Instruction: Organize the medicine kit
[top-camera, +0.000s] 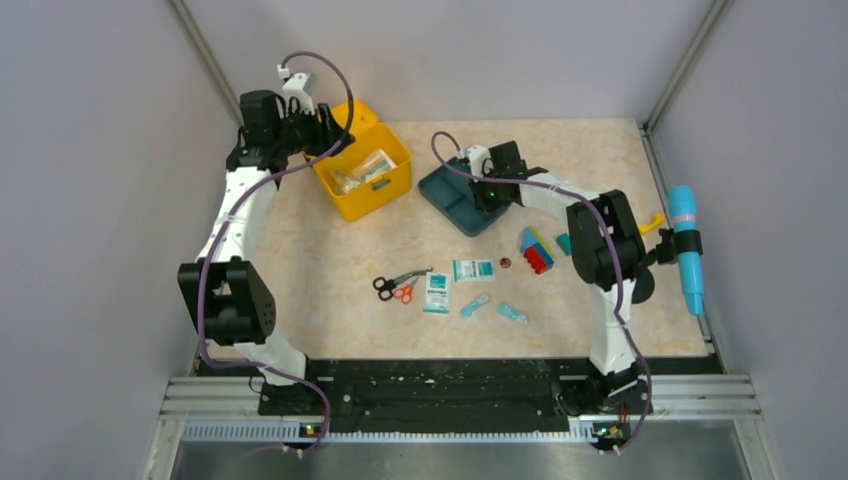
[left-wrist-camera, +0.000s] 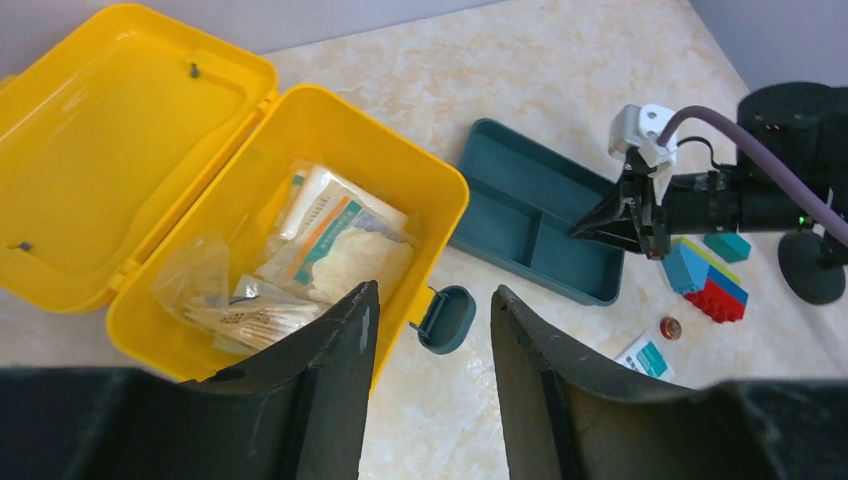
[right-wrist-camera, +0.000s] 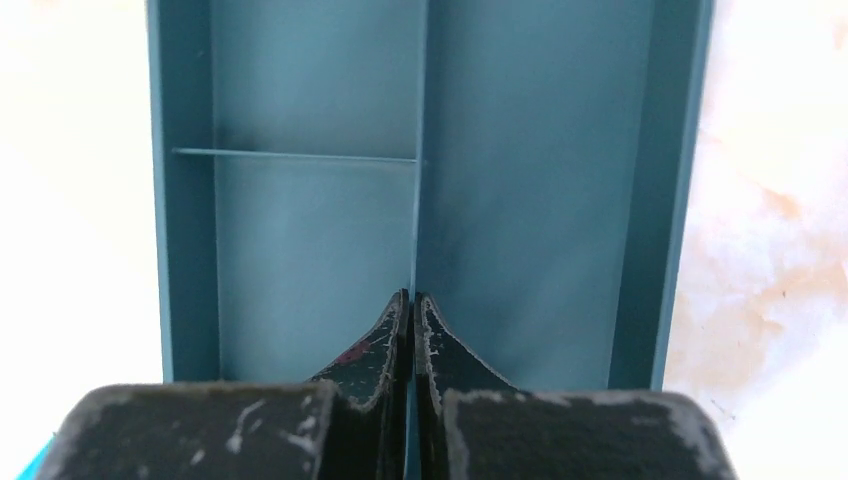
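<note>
Bright, even light falls from above, leaving only faint, soft shadows. Either side of the right gripper (right-wrist-camera: 411, 296) the table (right-wrist-camera: 770, 250) is washed out nearly white, while the teal tray (right-wrist-camera: 540, 150) ahead of it stays sharp. The left gripper (left-wrist-camera: 433, 292) looms dark and soft-edged; beyond it, leftward, the medicine kit (left-wrist-camera: 120, 150) shows a mild sheen

Left of the dark teal plastic compartment tray (top-camera: 462, 203), a strip of bare marble-patterned tabletop (top-camera: 425, 215) runs between it and the open bright yellow plastic medicine kit (top-camera: 374, 196). Only the kit's teal latch (left-wrist-camera: 445, 318) juts into that strip. The right gripper (right-wrist-camera: 411, 297), tips pressed together, occupies the tray's middle divider. A stack of coloured blocks (top-camera: 536, 252) crowds the tray's near right side.
</note>
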